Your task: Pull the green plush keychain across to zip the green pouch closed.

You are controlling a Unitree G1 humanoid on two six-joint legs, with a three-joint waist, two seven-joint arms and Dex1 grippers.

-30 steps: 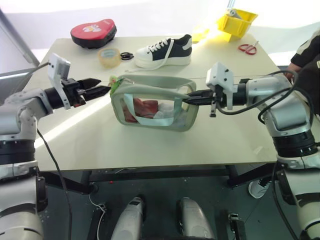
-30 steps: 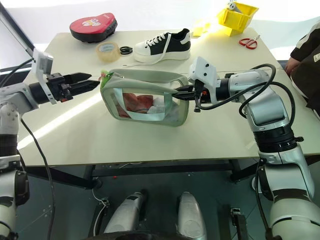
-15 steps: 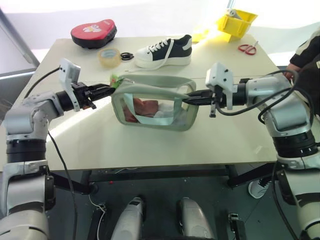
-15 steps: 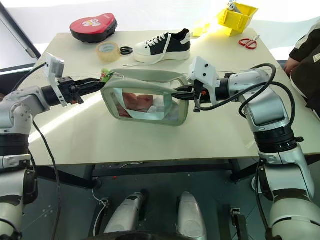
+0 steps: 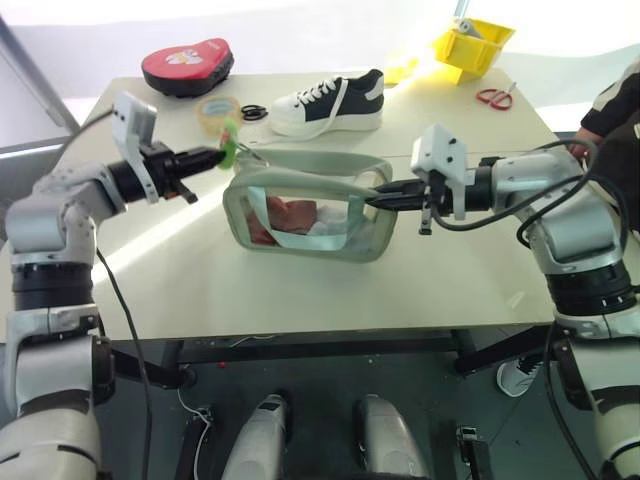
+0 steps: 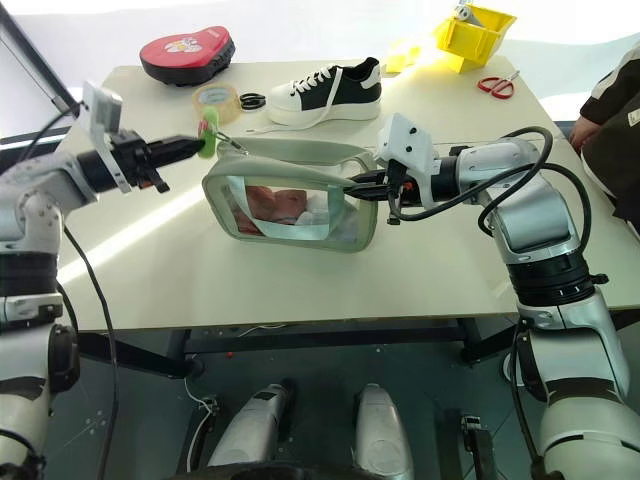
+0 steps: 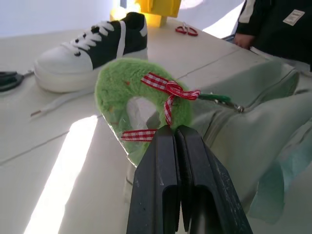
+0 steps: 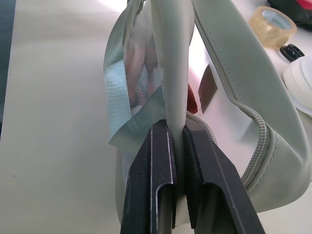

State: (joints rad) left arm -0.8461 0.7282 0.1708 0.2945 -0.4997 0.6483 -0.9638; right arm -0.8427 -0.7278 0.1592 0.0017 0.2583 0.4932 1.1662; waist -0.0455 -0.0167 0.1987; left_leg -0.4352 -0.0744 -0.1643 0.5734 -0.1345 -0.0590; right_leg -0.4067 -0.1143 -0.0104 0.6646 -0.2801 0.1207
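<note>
The green pouch [image 5: 312, 163] stands upright in the middle of the table, red and white contents showing through its clear side. The green plush keychain [image 7: 114, 95], a fuzzy lime ring tied with a red-checked ribbon, hangs off the pouch's left end on a small clip, raised a little above the pouch top. My left gripper [image 7: 175, 134] is shut on the keychain's lower edge. My right gripper [image 8: 176, 131] is shut on a pale green flap at the pouch's right end [image 5: 378, 197].
Behind the pouch lie a black-and-white shoe [image 5: 330, 100], a tape roll [image 5: 218, 113], black scissors [image 5: 253, 112] and a red pad [image 5: 187, 62]. A yellow bin [image 5: 472, 42] and red scissors [image 5: 495, 96] are far right. A person [image 5: 615, 120] sits at the right edge.
My left gripper reached the pouch's left end, shut on the keychain and lifted it slightly up and back. The right gripper and pouch stayed put.
</note>
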